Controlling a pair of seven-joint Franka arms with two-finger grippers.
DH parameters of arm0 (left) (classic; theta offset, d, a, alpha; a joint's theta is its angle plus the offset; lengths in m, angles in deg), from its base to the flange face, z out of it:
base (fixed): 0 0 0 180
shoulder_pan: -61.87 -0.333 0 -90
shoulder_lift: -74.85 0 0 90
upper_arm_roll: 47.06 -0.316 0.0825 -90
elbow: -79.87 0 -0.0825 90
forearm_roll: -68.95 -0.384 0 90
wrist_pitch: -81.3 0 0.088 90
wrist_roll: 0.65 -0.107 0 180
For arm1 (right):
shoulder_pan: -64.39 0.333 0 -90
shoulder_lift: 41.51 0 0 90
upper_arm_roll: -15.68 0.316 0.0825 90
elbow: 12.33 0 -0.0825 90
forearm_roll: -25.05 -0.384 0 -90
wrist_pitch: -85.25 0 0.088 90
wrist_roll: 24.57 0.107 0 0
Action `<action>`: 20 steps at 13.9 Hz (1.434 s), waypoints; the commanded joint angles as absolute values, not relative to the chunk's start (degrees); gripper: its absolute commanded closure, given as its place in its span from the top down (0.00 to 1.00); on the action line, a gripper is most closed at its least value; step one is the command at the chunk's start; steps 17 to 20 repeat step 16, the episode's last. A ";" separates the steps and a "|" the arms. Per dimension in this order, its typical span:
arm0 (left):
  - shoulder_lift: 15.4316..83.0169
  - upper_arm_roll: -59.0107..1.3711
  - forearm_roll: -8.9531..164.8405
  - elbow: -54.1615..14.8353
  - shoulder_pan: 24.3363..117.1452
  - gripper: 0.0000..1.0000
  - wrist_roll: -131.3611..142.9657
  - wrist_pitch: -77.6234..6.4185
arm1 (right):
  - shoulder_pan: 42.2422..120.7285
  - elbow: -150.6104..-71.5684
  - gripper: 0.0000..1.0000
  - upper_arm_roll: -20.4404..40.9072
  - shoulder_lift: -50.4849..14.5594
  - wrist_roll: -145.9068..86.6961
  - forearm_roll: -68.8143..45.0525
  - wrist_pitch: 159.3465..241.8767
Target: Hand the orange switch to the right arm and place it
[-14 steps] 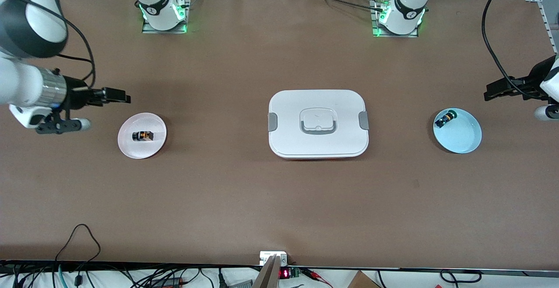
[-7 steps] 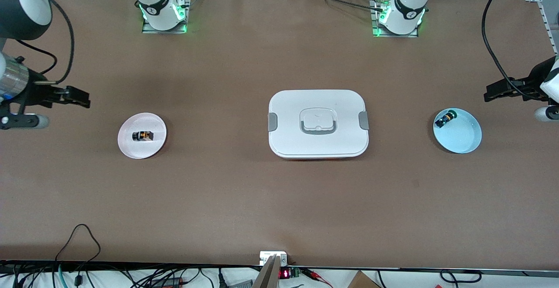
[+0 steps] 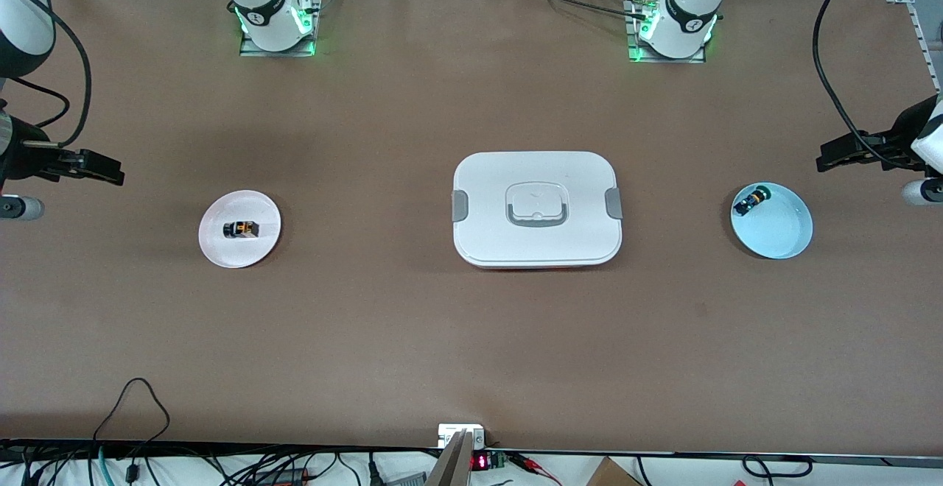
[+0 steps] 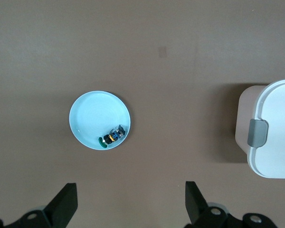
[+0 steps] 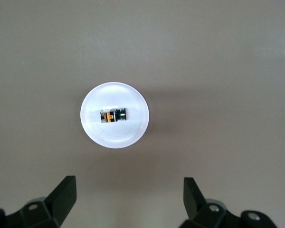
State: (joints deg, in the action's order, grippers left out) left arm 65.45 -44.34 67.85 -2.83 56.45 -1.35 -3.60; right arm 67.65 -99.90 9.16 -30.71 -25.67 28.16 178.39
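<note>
Orange switch [image 3: 242, 229]: tiny boxy orange/black part, lying flat in white dish [image 3: 221, 248]. Right gripper [image 3: 103, 171] up over bare table toward right arm's end, fingers spread wide, empty, well apart from switch. Left gripper [image 3: 832, 155] waits, spread, empty, near blue dish [image 3: 781, 239].

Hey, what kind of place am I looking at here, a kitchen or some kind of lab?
Most likely a robotics lab: two bolted-down white robot arm bases on a brown paper-covered table, with loose black cables along its near edge.
</note>
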 commanded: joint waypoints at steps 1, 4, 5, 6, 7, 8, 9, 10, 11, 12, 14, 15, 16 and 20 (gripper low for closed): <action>65.88 -44.51 68.69 -3.27 56.33 1.00 -1.79 -4.13 | 67.73 -112.95 1.00 9.35 -39.92 -26.42 28.30 185.44; 65.88 -44.51 68.78 -3.27 56.33 1.00 -1.79 -4.13 | 67.73 -111.65 1.00 9.35 -40.02 -25.72 28.30 183.43; 65.88 -44.51 68.78 -3.27 56.33 1.00 -1.79 -4.13 | 67.64 -111.56 1.00 9.35 -40.02 -25.80 28.22 183.43; 65.88 -44.51 68.78 -3.27 56.33 1.00 -1.79 -4.13 | 67.64 -111.56 1.00 9.35 -40.02 -26.06 28.13 183.52; 65.88 -44.51 68.78 -3.27 56.33 1.00 -1.79 -4.13 | 67.73 -111.47 1.00 9.35 -39.93 -26.15 28.04 183.78; 65.88 -44.51 68.78 -3.27 56.33 1.00 -1.79 -4.13 | 67.64 -110.60 1.00 9.35 -39.58 -26.33 27.43 183.43; 65.88 -44.51 68.78 -3.27 56.33 1.00 -1.79 -4.13 | 67.73 -109.64 1.00 9.35 -39.32 -26.16 26.21 183.25; 65.88 -44.51 68.78 -3.27 56.33 1.00 -1.79 -4.13 | 67.73 -109.02 1.00 9.35 -39.14 -26.07 25.41 183.08; 65.88 -44.51 68.78 -3.27 56.33 1.00 -1.79 -4.13 | 67.73 -108.40 1.00 9.44 -38.36 -26.15 25.32 182.99; 65.88 -44.51 68.78 -3.27 56.33 1.00 -1.79 -4.13 | 67.81 -108.05 1.00 9.44 -38.09 -26.16 25.32 182.64; 65.88 -44.51 68.78 -3.27 56.33 1.00 -1.88 -4.13 | 67.90 -107.96 1.00 9.44 -38.09 -26.24 25.32 182.64; 65.88 -44.51 68.78 -3.27 56.33 1.00 -1.79 -4.13 | 67.82 -107.96 1.00 9.44 -38.09 -26.50 25.32 182.55; 65.88 -44.51 68.78 -3.27 56.33 1.00 -1.88 -4.13 | 67.73 -107.96 1.00 9.44 -38.09 -26.51 25.32 182.55; 65.88 -44.51 68.78 -3.27 56.33 1.00 -1.88 -4.13 | 67.73 -107.96 1.00 9.44 -38.09 -26.51 25.32 182.55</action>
